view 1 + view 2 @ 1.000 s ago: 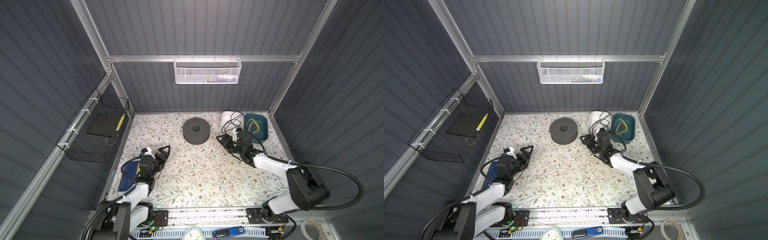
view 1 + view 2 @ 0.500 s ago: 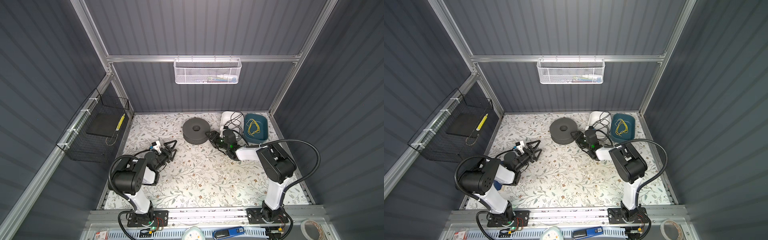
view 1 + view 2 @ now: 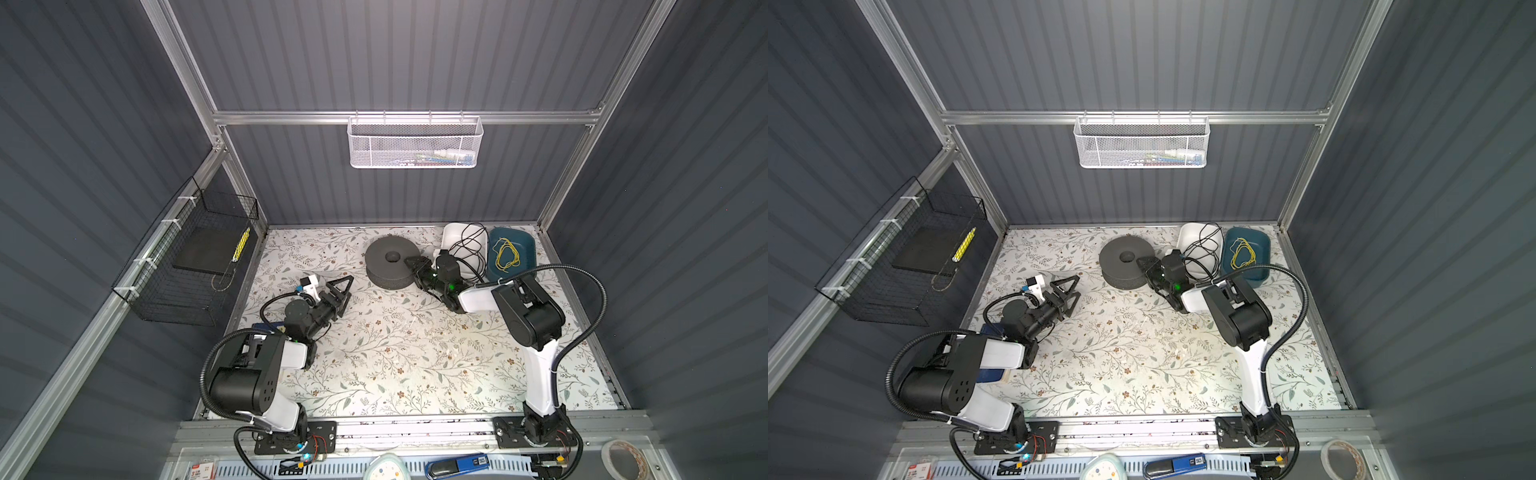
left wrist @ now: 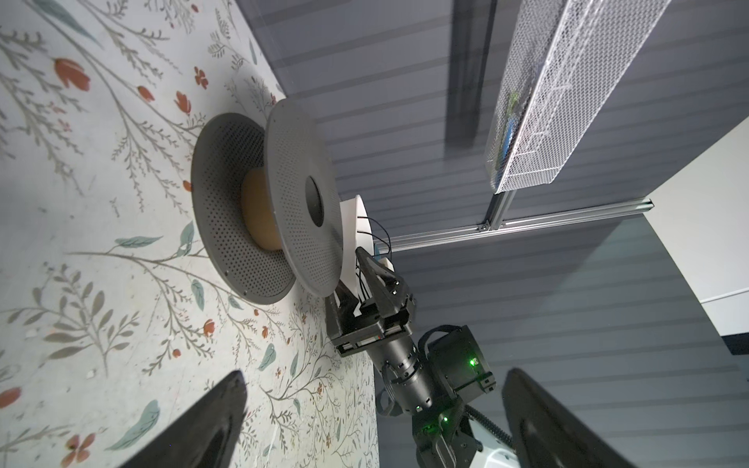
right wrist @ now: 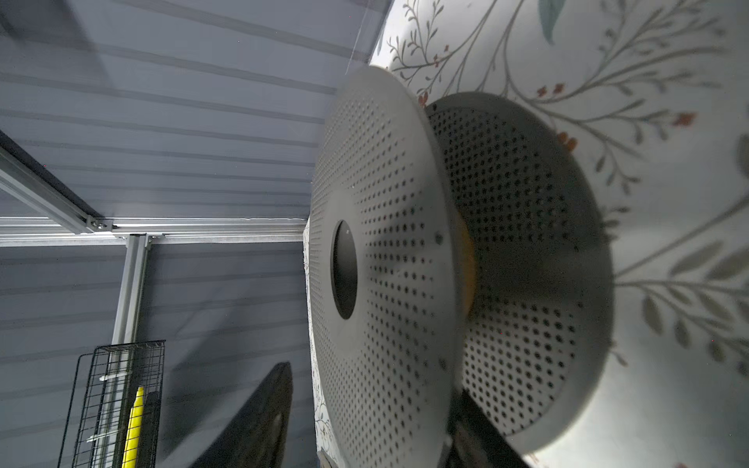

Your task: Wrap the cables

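Observation:
The grey perforated spool (image 3: 388,262) (image 3: 1123,259) lies flat at the back middle of the floral mat. My right gripper (image 3: 412,264) (image 3: 1145,264) is at its right rim. In the right wrist view the open gripper (image 5: 373,381) straddles the spool's upper flange (image 5: 385,243), one finger (image 5: 251,425) outside it and the other between the flanges, with a gap showing. The cables (image 3: 469,249) (image 3: 1202,249) lie as a loose black tangle in the white tray (image 3: 451,232). My left gripper (image 3: 343,289) (image 3: 1069,289) (image 4: 377,377) is open and empty, left of the spool (image 4: 263,210).
A blue tray (image 3: 525,245) holding a yellow wire loop (image 3: 507,253) stands right of the white tray. A black wire basket (image 3: 187,266) hangs on the left wall. A white mesh basket (image 3: 413,143) hangs on the back wall.
My right gripper moved left from beside the white tray to the spool's rim, and its jaws narrowed. The left arm reached forward toward the spool, still wide open.

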Motion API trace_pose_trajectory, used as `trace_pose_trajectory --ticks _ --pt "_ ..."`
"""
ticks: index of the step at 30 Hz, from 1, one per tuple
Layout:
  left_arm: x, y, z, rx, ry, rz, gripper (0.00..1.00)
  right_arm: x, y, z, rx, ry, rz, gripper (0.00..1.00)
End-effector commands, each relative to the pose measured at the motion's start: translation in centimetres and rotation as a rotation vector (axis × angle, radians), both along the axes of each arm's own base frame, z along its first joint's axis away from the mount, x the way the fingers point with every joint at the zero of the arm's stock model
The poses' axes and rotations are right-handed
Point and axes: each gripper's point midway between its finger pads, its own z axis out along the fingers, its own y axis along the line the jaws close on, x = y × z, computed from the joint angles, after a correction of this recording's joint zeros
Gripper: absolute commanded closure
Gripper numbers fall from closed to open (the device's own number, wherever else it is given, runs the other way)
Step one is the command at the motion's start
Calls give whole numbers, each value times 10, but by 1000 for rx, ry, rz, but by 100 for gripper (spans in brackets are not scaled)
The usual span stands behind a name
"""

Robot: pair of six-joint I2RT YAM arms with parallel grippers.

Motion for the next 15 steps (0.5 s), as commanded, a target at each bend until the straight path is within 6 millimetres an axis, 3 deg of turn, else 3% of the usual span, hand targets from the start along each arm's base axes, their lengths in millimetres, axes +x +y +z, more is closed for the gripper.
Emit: trace_pose_trajectory --ticks 1,8,15 --pt "0 2 -3 109 -2 15 1 8 8 15 44 -52 13 46" --pt "-3 8 8 204 -7 38 1 10 12 17 98 -77 12 71" --pt "-5 12 12 226 -5 61 1 6 12 28 103 -93 22 83"
